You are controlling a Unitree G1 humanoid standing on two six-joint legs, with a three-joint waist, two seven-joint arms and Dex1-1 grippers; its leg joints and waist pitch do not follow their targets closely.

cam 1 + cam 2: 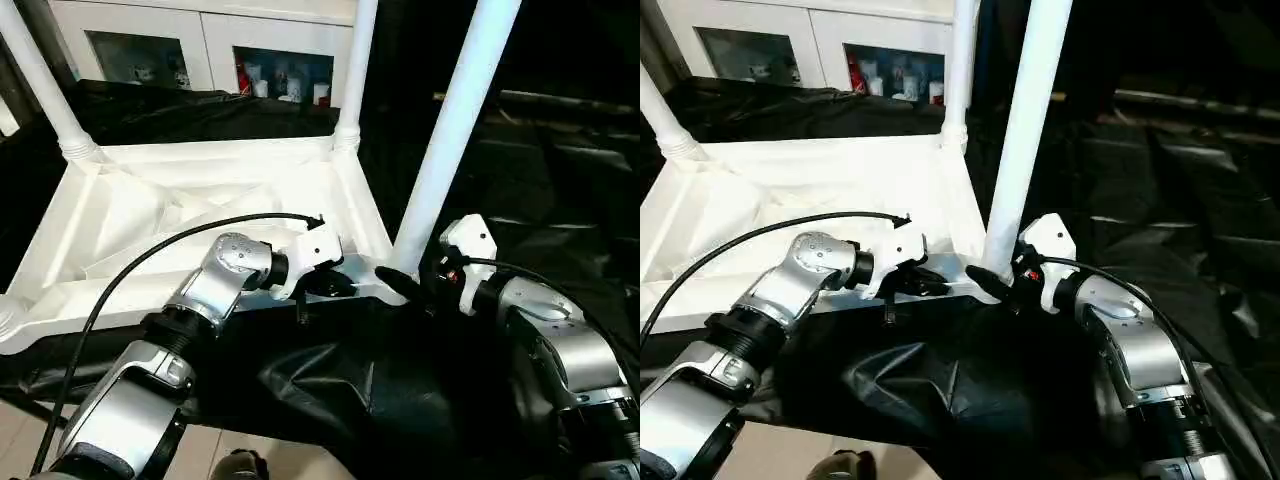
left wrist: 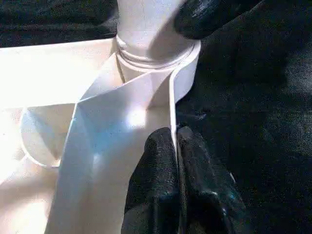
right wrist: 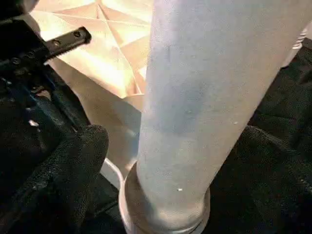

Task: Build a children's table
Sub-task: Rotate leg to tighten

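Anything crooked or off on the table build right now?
Nothing broken or spilled. The one oddity: the near leg leans to the right out of its corner socket, while the far leg stands almost straight. The left pincer is shut on the tabletop's rim; the right pincer stands open around the leaning leg's base.

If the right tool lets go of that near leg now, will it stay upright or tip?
Likely stays: the near leg sits in its corner socket. It looks tall and slim, so a sideways nudge might lever it loose. The left tool, pinching the tabletop rim, should steady the base.
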